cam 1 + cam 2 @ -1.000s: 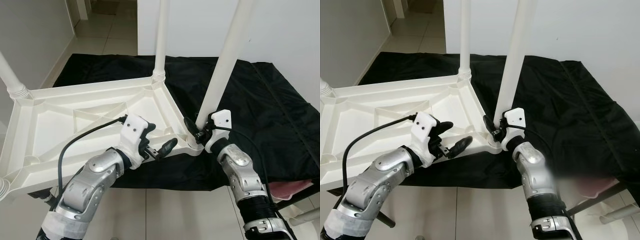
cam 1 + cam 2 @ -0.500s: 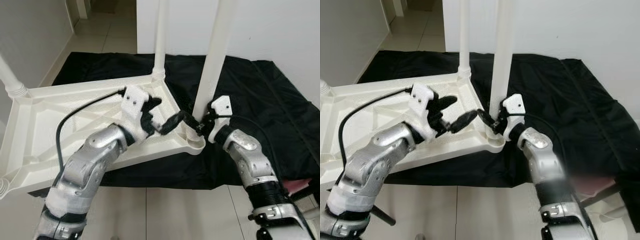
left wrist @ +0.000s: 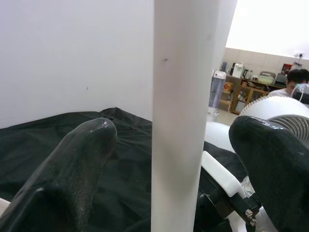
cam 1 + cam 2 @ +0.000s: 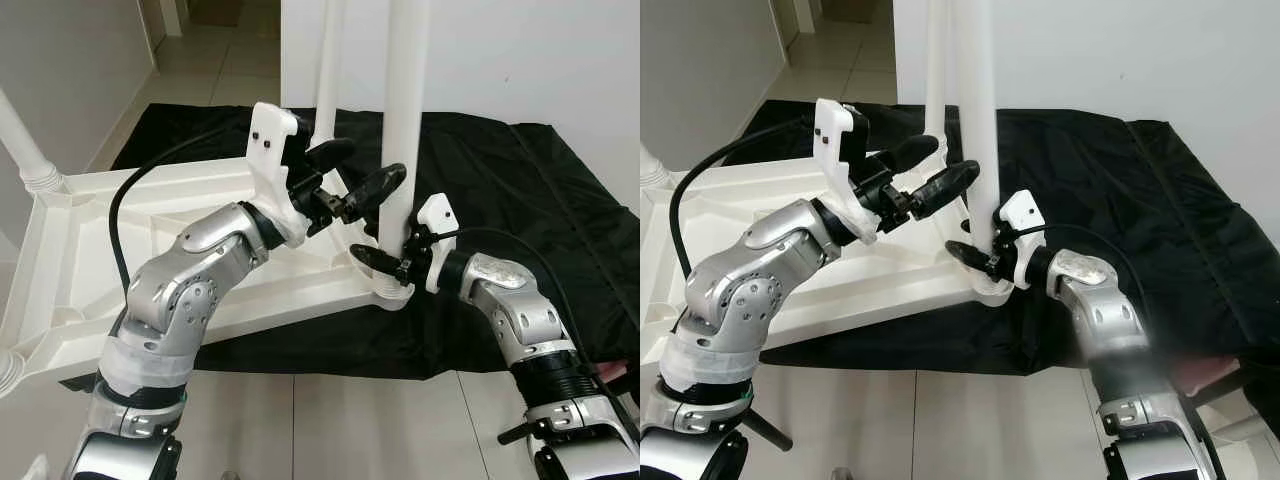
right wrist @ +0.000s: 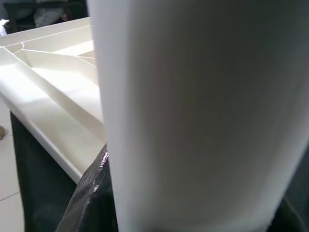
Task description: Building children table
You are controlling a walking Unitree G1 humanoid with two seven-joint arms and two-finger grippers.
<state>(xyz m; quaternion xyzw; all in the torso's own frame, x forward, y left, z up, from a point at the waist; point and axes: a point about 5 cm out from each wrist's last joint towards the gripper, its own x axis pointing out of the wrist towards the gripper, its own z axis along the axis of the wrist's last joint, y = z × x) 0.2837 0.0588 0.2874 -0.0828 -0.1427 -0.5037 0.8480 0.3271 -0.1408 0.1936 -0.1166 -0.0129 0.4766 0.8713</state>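
Note:
A white plastic table top (image 4: 150, 215) lies upside down on a black cloth. Legs stand at its far corner (image 4: 326, 60) and far-left corner (image 4: 22, 150). The near-right leg (image 4: 405, 110) stands upright in its corner socket. My right gripper (image 4: 388, 262) is shut on this leg just above the socket, and the right wrist view shows the leg (image 5: 193, 116) very close. My left gripper (image 4: 372, 162) is raised and open, higher up the same leg. In the left wrist view the leg (image 3: 176, 96) stands between the two fingers (image 3: 82, 159) with gaps on both sides.
The black cloth (image 4: 520, 180) covers a low platform against a white wall. Tiled floor runs along the front and into a corridor at the upper left. Something pink (image 4: 622, 372) lies at the lower right. A person (image 3: 297, 79) sits far off in the left wrist view.
The near-right leg went from tilted to upright with my right gripper holding its base. My left gripper rose from the table's front rim up to the leg, staying open.

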